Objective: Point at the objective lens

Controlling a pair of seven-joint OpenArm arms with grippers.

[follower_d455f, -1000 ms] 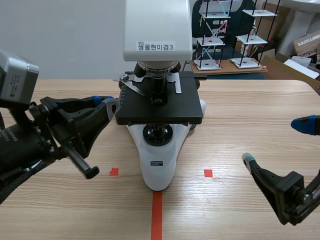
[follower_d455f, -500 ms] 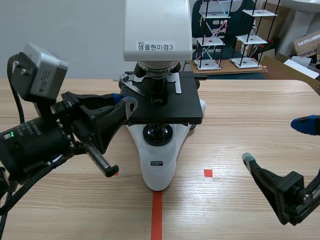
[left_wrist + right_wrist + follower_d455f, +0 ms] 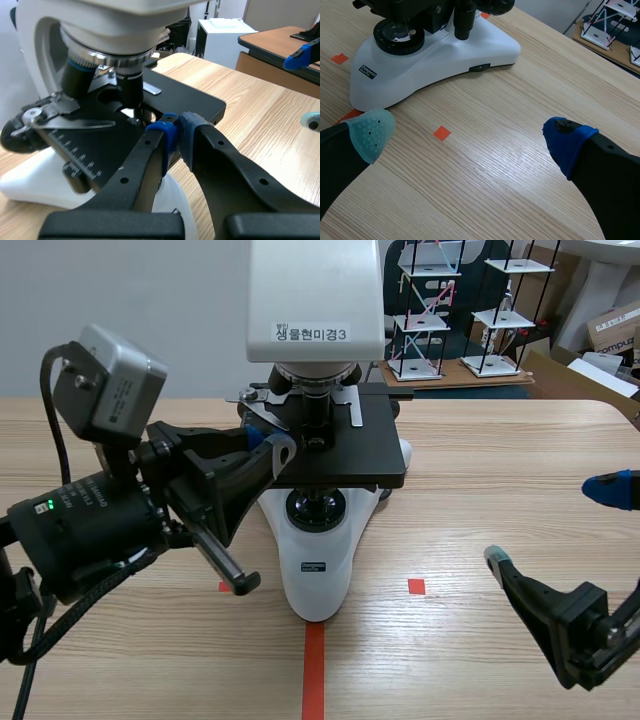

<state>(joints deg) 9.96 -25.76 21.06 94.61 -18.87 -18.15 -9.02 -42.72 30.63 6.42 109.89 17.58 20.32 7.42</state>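
Your left end effector (image 3: 175, 131) has its fingers pressed together at the tips, with nothing held between them. It sits over the near edge of the black stage (image 3: 200, 102) of the microscope (image 3: 314, 300). You see its tips aimed at the objective lens (image 3: 131, 89), which hangs over the stage just ahead of them, near but not touching. Your right end effector (image 3: 470, 132) is spread wide and grips nothing. It sits high over the wooden surface (image 3: 485, 165), well apart from the microscope's white base (image 3: 440, 50).
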